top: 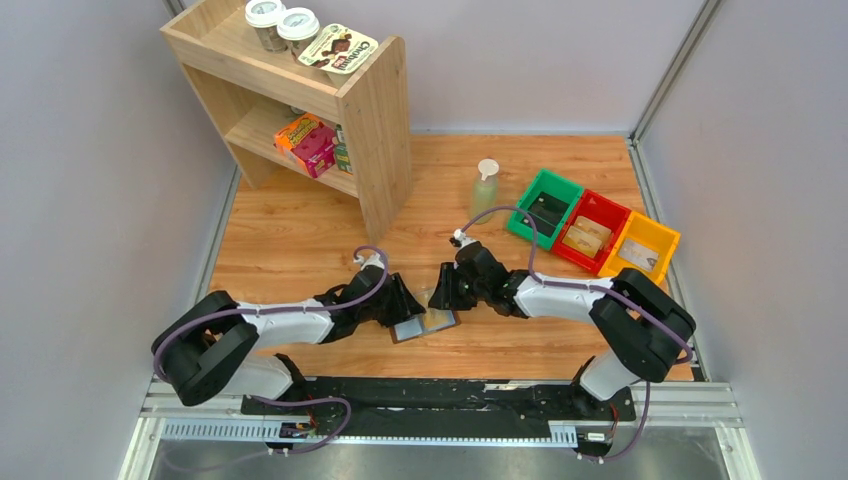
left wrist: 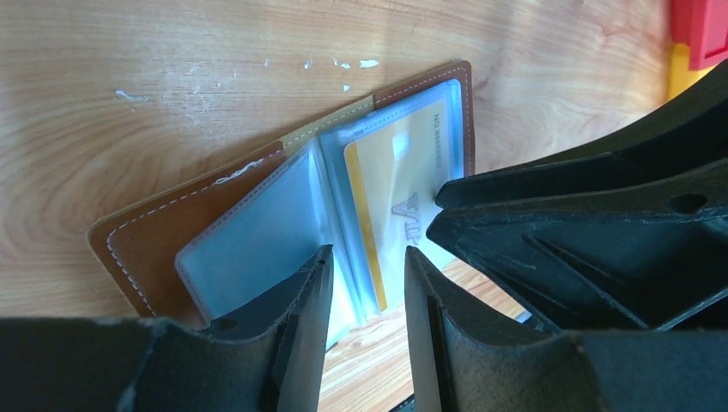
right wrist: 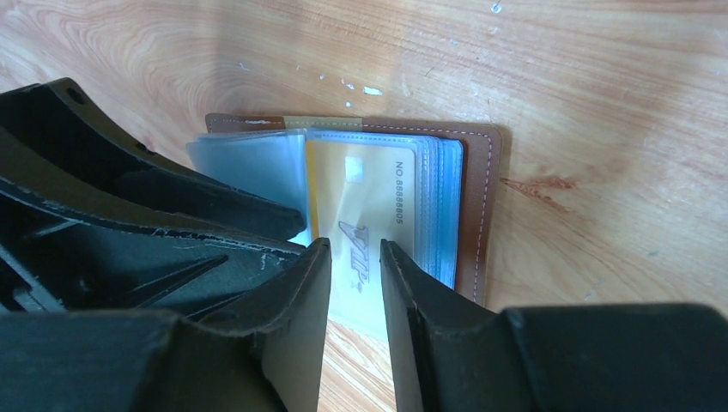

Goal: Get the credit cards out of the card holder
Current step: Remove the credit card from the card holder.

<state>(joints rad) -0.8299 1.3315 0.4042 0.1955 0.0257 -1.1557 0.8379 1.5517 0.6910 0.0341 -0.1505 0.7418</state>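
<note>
Where the two arms reach in from the near edge of the table (top: 300, 230), their grippers meet tip to tip over the card holder (left wrist: 150, 245), which lies open and flat on the wood a little in front of the bases. The left gripper (left wrist: 367, 251) comes at it from the left. Its jaws stand a narrow gap apart at the near edge of the clear plastic sleeves (left wrist: 249, 249) and have closed on nothing that I can see. The right gripper (right wrist: 354, 245) comes from the other side, jaws likewise a little apart, set over the near edge of a tan-gold credit card (right wrist: 360, 184) that sits in the top sleeve of the right half. The card is wider than the gap, so the fingers lie over it and do not clamp it. Brown leather with pale stitching shows around the sleeves on both sides.

Farther back and to the right stand a green bin (top: 523, 203), a red bin (top: 612, 202) and a yellow bin (top: 662, 232) in a row, touching. A pale bottle (top: 484, 188) stands just left of the green one. A wooden shelf (top: 375, 130) with jars and packets fills the far left.
</note>
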